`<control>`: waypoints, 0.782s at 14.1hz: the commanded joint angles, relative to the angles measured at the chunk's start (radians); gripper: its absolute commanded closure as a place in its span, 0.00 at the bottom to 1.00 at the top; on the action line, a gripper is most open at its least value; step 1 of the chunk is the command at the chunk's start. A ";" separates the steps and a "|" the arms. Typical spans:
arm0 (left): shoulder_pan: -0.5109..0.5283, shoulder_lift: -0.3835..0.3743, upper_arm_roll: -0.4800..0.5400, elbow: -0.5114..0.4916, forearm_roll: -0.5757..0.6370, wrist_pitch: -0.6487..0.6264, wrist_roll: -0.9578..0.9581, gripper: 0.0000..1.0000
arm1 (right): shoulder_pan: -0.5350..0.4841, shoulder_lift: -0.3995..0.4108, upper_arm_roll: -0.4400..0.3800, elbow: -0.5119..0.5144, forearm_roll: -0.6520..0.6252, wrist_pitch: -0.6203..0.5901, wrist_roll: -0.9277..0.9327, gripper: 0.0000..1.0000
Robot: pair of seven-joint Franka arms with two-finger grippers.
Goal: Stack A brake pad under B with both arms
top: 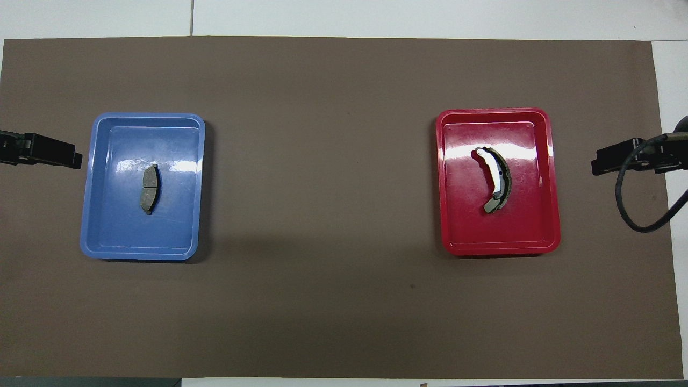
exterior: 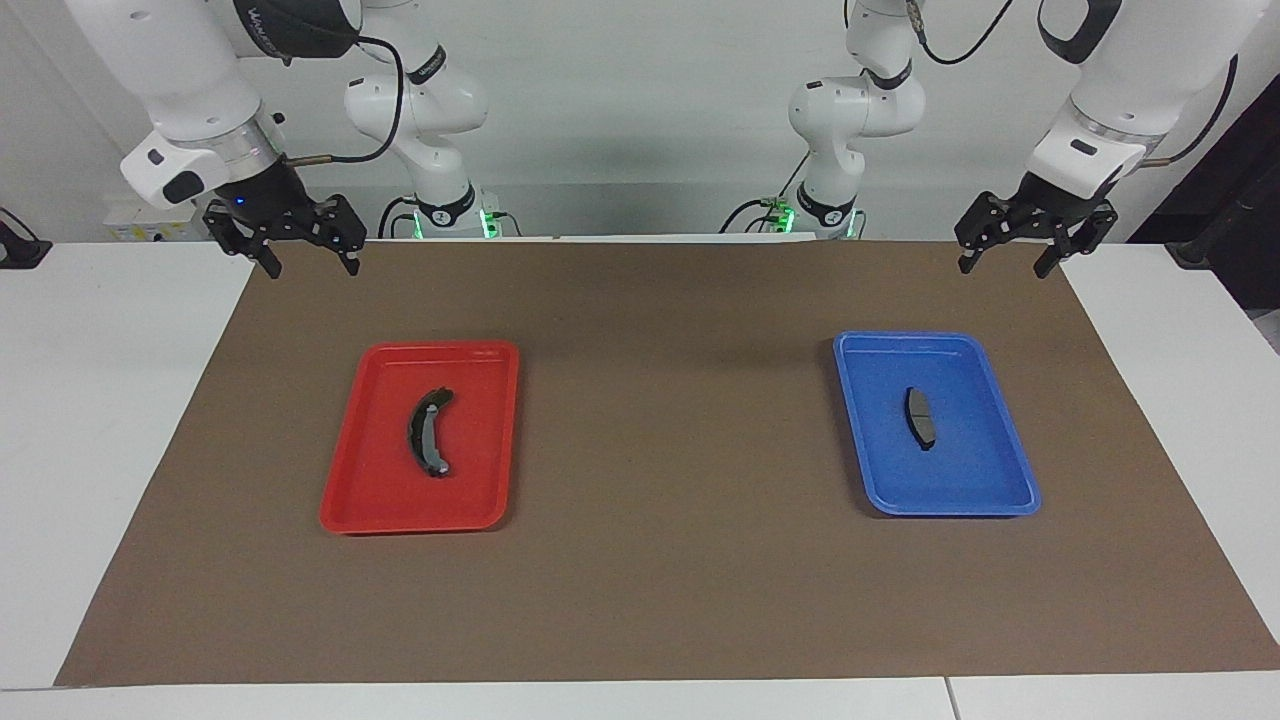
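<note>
My right gripper (exterior: pixel 307 252): hangs over brown mat's (exterior: pixel 640 600) edge at right arm's end, fingers spread wide, nothing held. Long black crescent-shaped brake pad B (exterior: pixel 429 431) lies flat in red plastic tray (exterior: pixel 352 505). Stubby dark-grey A brake pad (exterior: pixel 920 416) lies flat in blue plastic tray (exterior: pixel 1005 495), trays well apart, likely one pad per arm. My left gripper (exterior: pixel 1026 249): over mat's edge at left arm's end, fingers wide apart, empty. Stacking not yet begun.

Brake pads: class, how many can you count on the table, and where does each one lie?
2. The short grey A brake pad lies in the blue tray, toward the left arm's end. The long curved pad B lies in the red tray, toward the right arm's end. None appears hidden.
</note>
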 commanded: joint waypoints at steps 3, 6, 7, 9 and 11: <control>0.003 0.003 -0.002 0.010 -0.001 -0.029 -0.012 0.00 | -0.004 -0.006 0.004 -0.012 -0.009 0.013 -0.023 0.01; 0.003 0.003 0.008 0.011 -0.006 -0.031 -0.007 0.00 | -0.005 -0.006 0.006 -0.012 -0.008 0.013 -0.025 0.01; 0.003 0.003 0.007 0.010 -0.006 -0.043 -0.007 0.00 | -0.007 -0.008 0.004 -0.012 -0.006 0.014 -0.026 0.01; 0.003 0.001 0.007 0.007 -0.006 -0.046 -0.005 0.00 | 0.001 -0.009 0.006 -0.020 -0.006 0.017 -0.023 0.01; 0.003 -0.002 0.007 -0.003 -0.006 -0.043 -0.007 0.00 | 0.007 -0.012 0.006 -0.027 -0.006 0.022 -0.025 0.01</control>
